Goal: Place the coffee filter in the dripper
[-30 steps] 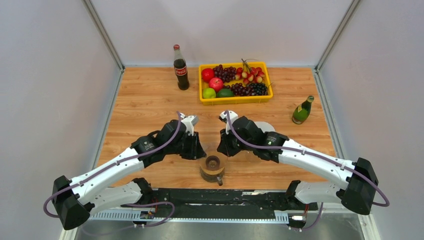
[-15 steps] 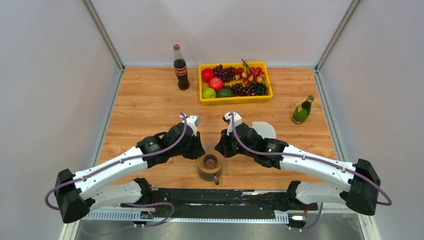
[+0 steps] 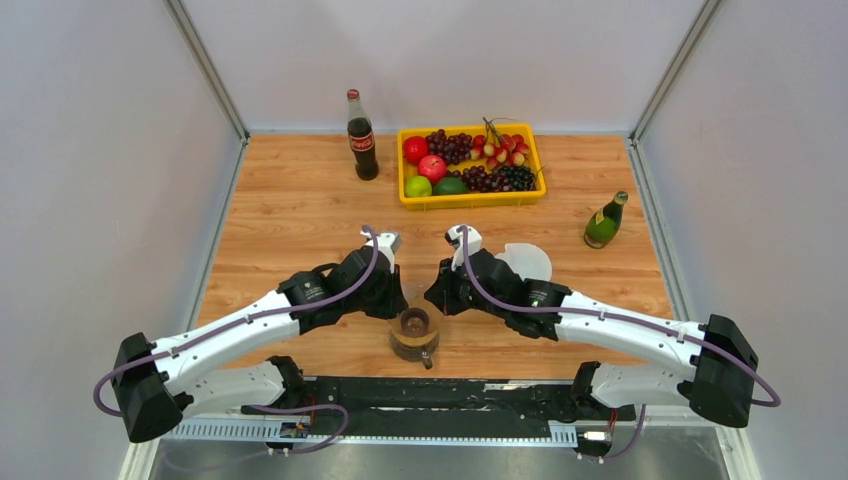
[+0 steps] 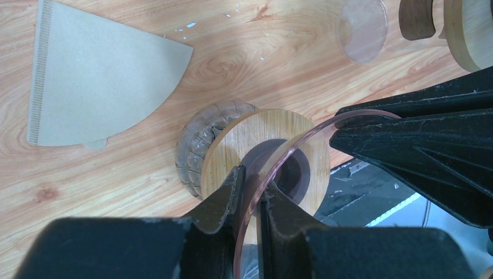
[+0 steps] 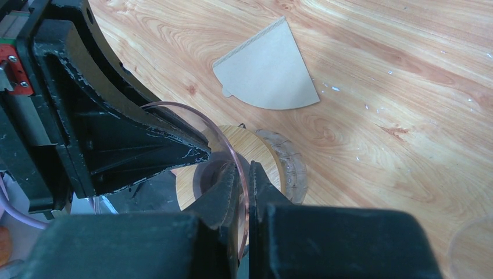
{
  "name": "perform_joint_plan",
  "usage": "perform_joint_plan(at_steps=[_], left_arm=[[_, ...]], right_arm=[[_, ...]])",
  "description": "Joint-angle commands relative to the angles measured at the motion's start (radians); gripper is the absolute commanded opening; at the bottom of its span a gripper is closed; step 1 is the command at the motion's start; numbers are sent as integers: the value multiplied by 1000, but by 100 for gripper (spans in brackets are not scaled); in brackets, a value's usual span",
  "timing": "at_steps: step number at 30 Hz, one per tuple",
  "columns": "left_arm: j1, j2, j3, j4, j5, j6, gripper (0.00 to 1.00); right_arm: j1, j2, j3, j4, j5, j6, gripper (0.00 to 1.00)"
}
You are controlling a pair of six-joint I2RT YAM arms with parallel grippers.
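The dripper (image 3: pixel 413 334) is clear glass with a round wooden collar and a dark handle. It is near the table's front edge, between the two arms. My left gripper (image 3: pixel 398 300) and right gripper (image 3: pixel 437 298) are each shut on its thin clear rim from opposite sides. The left wrist view shows the rim pinched in my left gripper (image 4: pixel 251 177) above the collar (image 4: pixel 285 133). The right wrist view shows my right gripper (image 5: pixel 244 168) pinching it above the collar (image 5: pixel 258 145). The fan-shaped paper coffee filter (image 3: pixel 527 261) lies flat on the table beyond the right arm (image 4: pixel 99 87) (image 5: pixel 267 67).
A yellow tray (image 3: pixel 468 200) of fruit and a cola bottle (image 3: pixel 361 137) stand at the back. A green bottle (image 3: pixel 604 221) stands at the right. A clear round disc (image 4: pixel 363 28) and wooden pieces (image 4: pixel 465 29) lie near the dripper.
Both grippers have hardly moved with the dripper between them. The filter has stayed flat on the table.
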Motion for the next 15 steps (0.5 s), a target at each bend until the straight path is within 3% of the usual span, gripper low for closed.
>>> perform_joint_plan(at_steps=[1,4,10,15], left_arm=[[-5,50,-85,-208,-40,45,0],[-5,47,-84,-201,-38,44,0],[-5,28,-79,-182,-29,45,0],[-6,16,-80,-154,-22,43,0]], right_arm=[[2,118,-97,-360,77,-88,0],[2,112,-70,-371,70,-97,0],[2,103,-13,-381,47,-97,10],[3,112,49,-381,20,-105,10]])
